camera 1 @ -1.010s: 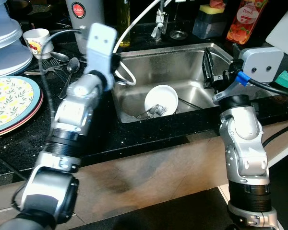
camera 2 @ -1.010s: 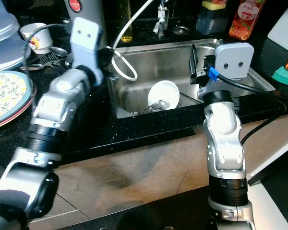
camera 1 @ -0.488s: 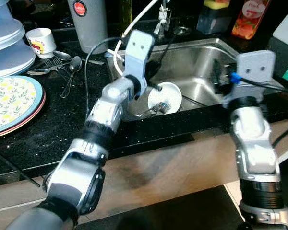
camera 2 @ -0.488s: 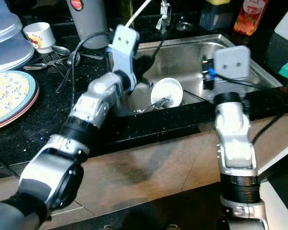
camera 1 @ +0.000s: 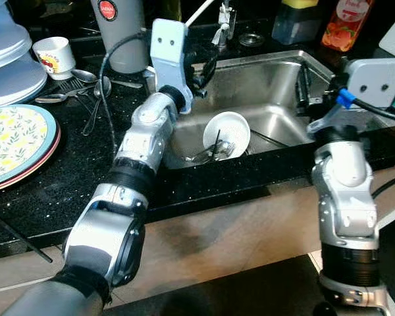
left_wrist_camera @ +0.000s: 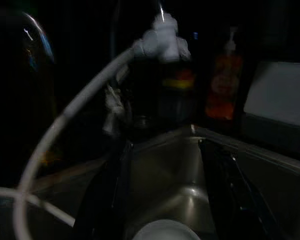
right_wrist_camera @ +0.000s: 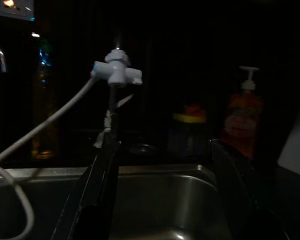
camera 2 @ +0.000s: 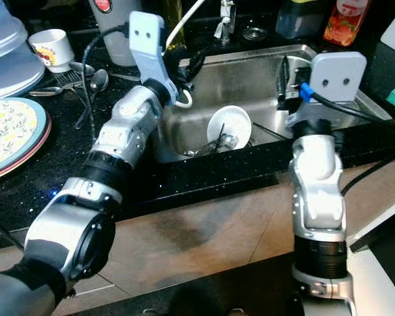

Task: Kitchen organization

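Bowl [camera 1: 226, 133], white, lies tipped in sink [camera 1: 270, 85] with cutlery [camera 1: 207, 155] beside it. Left gripper [left_wrist_camera: 162, 190] above sink's left rim, fingers spread wide, holding nothing. Right gripper [right_wrist_camera: 162, 190] over right rim, likewise spread, empty. Grey canister [camera 1: 117, 29] red label unreadable.

Two silver jointed arms with black ribbed collars, pale grey two-screw wrist boxes, black cables, blue connector.
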Motion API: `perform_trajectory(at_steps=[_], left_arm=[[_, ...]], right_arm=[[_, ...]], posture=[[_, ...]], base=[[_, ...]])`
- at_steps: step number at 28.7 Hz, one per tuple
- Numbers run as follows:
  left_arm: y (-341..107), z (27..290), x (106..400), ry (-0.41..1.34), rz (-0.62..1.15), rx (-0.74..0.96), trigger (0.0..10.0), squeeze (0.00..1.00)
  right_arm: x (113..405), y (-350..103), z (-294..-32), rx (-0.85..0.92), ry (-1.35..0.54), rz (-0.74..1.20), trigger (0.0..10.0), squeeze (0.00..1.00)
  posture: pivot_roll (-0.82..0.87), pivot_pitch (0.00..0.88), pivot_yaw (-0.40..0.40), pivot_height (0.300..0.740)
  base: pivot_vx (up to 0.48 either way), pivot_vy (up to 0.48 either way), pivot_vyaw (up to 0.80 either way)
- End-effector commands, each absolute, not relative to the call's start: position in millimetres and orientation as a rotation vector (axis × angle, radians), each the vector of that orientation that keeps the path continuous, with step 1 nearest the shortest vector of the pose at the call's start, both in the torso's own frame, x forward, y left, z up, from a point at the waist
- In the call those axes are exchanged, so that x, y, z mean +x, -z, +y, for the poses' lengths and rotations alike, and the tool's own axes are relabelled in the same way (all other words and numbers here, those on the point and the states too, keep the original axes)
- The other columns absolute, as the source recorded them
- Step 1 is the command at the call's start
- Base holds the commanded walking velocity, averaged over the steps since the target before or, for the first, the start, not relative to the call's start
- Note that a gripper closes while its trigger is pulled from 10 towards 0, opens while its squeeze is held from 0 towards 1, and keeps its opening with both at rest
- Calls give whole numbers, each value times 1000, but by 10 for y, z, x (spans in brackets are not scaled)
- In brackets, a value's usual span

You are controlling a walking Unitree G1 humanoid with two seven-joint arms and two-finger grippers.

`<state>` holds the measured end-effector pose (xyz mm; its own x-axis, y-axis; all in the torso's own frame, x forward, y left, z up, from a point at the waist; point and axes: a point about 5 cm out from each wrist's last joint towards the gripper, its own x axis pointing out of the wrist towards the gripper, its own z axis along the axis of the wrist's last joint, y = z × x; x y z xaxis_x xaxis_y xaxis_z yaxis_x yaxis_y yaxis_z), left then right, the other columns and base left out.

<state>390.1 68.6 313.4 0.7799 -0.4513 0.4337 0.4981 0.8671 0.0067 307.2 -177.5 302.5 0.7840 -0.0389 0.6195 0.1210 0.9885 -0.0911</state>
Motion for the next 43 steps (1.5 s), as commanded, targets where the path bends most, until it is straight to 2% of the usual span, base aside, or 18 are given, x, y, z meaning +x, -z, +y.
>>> perform_trajectory(at_steps=[1, 4, 6, 9, 14, 24, 29, 31, 33, 34, 37, 43], left_arm=[[-3186, 798, 3875, 489, -466, -113, 10000, 0], [-3230, 912, 3797, 444, -507, -44, 10000, 0], [-3129, 1065, 3697, 342, -483, 117, 10000, 0], [-3035, 1211, 3586, 250, -472, 199, 10000, 0], [-2862, 1382, 3399, 149, -427, 225, 10000, 0], [-2703, 1294, 3148, 152, -413, 218, 10000, 0], [-2687, 1309, 3018, 149, -461, 206, 10000, 0], [-2694, 1320, 2963, 149, -492, 241, 10000, 0], [-2694, 1350, 2951, 141, -500, 268, 10000, 0], [-2700, 1489, 2979, 113, -487, 276, 10000, 0], [-2714, 1605, 3016, 99, -477, 280, 10000, 0], [-2709, 1568, 3074, 110, -475, 286, 10000, 0]], right_arm=[[3022, -3081, -1753, -117, 83, -705, 10000, 0], [3013, -3098, -1741, -111, 80, -714, 10000, 0], [2997, -3095, -1701, -105, 54, -716, 10000, 0], [2997, -3061, -1683, -104, 35, -707, 10000, 0], [3013, -3013, -1672, -95, 20, -692, 10000, 0], [3038, -2921, -1631, -108, -30, -653, 10000, 0], [3044, -2820, -1703, -122, 5, -618, 10000, 0], [3038, -2796, -1829, -154, 72, -611, 10000, 0], [3030, -2802, -1896, -168, 98, -610, 10000, 0], [3017, -2811, -2004, -206, 115, -606, 10000, 0], [3012, -2828, -2053, -229, 110, -602, 10000, 0], [3065, -2797, -2047, -192, 83, -555, 10000, 0]], posture=[[25, 136, 49, 740], [27, 134, 47, 740], [45, 131, 45, 740], [58, 130, 41, 740], [68, 117, 32, 740], [52, 94, -5, 740], [61, 90, -14, 740], [62, 85, -28, 740], [63, 85, -29, 740], [66, 86, -28, 740], [54, 73, -21, 740], [54, 60, -26, 740]], base=[[0, 0, 0], [0, 0, 0], [0, 0, 0], [0, 0, 0], [0, 0, 0], [0, 0, 0], [0, 0, 0], [0, 0, 0], [0, 0, 0], [0, 0, 0], [0, 0, 0], [0, 0, 0]])
